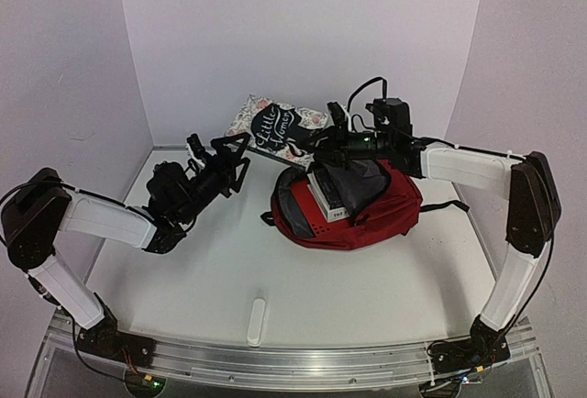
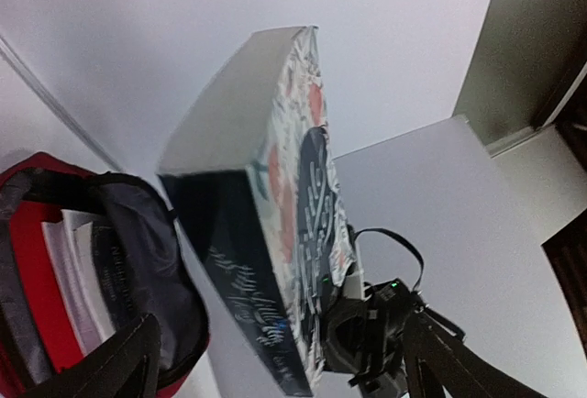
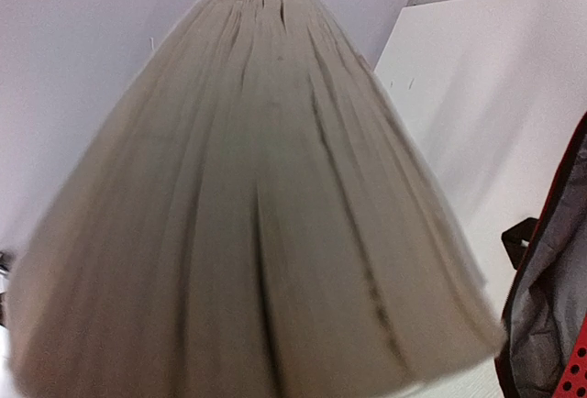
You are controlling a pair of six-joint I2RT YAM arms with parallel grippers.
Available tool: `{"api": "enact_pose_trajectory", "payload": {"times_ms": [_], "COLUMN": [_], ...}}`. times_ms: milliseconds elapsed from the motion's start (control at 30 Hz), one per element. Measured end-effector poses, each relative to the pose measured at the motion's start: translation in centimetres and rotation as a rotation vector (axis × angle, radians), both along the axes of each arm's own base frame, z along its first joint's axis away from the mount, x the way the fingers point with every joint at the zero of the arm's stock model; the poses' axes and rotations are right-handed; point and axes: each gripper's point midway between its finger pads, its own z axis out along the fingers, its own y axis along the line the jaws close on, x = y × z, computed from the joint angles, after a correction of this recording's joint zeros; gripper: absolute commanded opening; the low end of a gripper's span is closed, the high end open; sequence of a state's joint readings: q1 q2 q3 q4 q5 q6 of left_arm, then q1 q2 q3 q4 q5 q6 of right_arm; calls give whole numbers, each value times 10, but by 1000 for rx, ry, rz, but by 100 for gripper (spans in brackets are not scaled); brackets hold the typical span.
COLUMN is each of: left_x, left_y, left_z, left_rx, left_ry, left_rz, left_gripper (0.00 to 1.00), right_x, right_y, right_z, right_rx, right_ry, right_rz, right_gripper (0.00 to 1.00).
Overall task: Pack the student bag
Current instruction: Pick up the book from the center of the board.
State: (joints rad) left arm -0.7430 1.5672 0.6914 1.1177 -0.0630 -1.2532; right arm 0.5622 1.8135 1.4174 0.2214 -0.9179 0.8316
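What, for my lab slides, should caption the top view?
Right gripper grips a patterned book beside the open student bag; left gripper stands open nearby.

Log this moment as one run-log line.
left claw: open, clear of book | right claw: shut on book | book: aloft, outside student bag | student bag: open, books inside

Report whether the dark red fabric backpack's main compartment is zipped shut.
No: the dark red fabric backpack gapes open in the top view, its grey lining showing and pale books standing inside.
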Motion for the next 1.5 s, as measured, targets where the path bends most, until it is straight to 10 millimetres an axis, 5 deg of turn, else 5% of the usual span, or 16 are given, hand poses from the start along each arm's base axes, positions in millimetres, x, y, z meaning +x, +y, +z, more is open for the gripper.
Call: {"api": "enact_pose_trajectory", "payload": {"times_ms": [133, 267, 500, 700, 1100, 1200, 1300, 1500], "left_x": [10, 6, -25, -46, -54, -57, -57, -51], "left_y": [8, 6, -21, -32, -37, -36, -37, -27], "left_z": [-30, -54, -49, -45, -43, -42, -50, -73], "left_rx": [158, 312, 414, 379, 302, 288, 284, 271], "left_ry": [52, 69, -15, -61, -54, -62, -38, 70], "left_rz": [-79, -227, -489, -638, -715, -722, -716, -654], "left_gripper": [91, 90, 85, 65, 11, 0, 0, 0], "right_x": [-1, -23, -55, -72, -85, -86, -79, -28], "right_y": [-17, -25, -29, -32, -35, -37, -40, -65], "right_z": [-10, -17, -24, -32, -49, -53, -60, -69], "right_rx": [-7, -12, -11, -29, -43, -60, -142, -413], "right_ry": [36, 70, 107, 118, 166, 167, 122, -92], "right_rz": [1, 50, 153, 218, 263, 260, 228, 4], "right_gripper": [0, 0, 0, 0, 0, 24, 53, 63]}}
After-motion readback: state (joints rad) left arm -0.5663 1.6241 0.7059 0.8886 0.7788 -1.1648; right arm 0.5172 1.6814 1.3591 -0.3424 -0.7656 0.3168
